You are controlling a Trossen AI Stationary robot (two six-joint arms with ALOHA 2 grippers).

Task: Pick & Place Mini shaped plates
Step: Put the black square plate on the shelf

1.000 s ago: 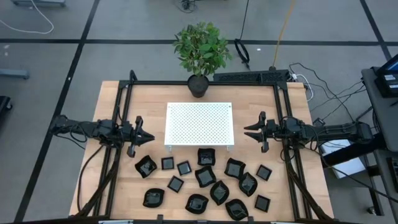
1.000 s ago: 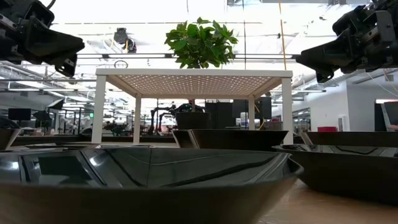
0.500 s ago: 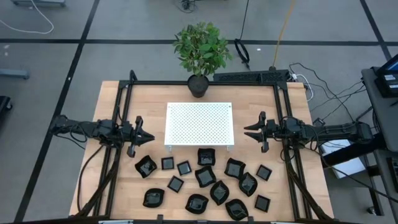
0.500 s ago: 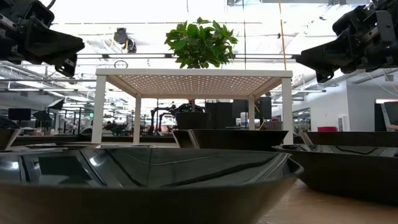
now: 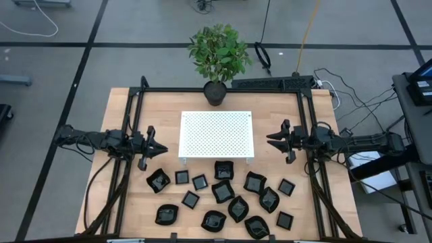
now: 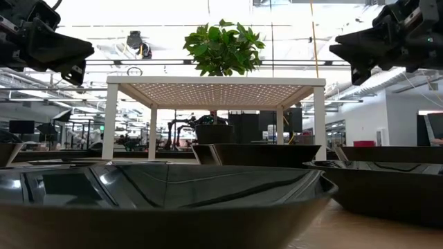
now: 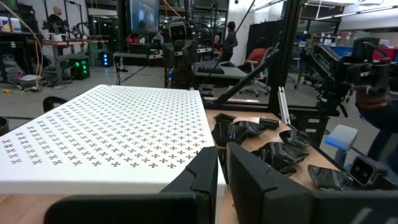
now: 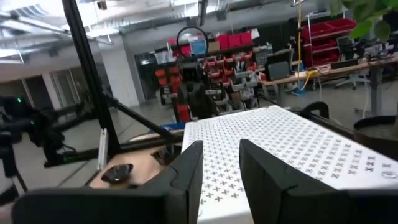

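Several mini shaped plates (image 5: 223, 192), small glossy black dishes, lie scattered on the wooden table's near half. One fills the foreground of the low view (image 6: 159, 200). My left gripper (image 5: 160, 147) hovers shut at the table's left, pointing level toward the white perforated platform (image 5: 216, 135). It also shows in the left wrist view (image 7: 222, 154). My right gripper (image 5: 270, 141) hovers open at the table's right and points at the platform with nothing between its fingers (image 8: 221, 149). Both stand well above the plates.
The white platform stands on legs (image 6: 152, 131) in the table's middle. A potted plant (image 5: 217, 54) sits at the far edge behind it. A black frame (image 5: 223, 90) runs along the far edge and both sides. There is bare wood between each gripper and the platform.
My right gripper has tipped its fingers upward and rolled a little about its own line, staying where it was. Its finger gap is unchanged.
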